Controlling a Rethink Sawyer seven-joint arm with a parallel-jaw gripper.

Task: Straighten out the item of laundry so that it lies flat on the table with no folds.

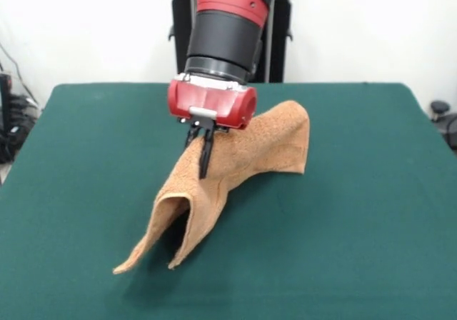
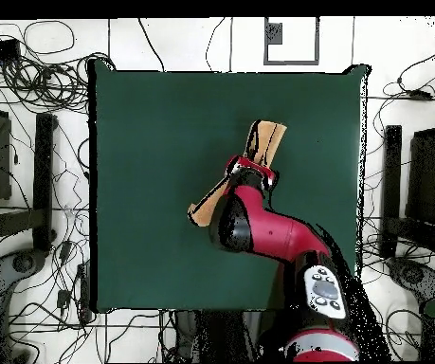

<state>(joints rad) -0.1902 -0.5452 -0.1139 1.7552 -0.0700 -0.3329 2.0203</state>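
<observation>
Front view: low across the table (image 1: 371,213), facing the pedestal. Overhead: straight down, farther off. Shared by both: whole tabletop.

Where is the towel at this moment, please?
In the front view the towel hangs mid-table, pinched by the gripper, its lower corners touching the green table toward the camera.

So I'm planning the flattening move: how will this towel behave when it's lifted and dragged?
Likely very floppy: the towel drapes in a tent from the hand, its two corners trailing on the table. It seems light. The terry pile probably catches on the felt-like cloth, so dragging may help spread it.
</observation>
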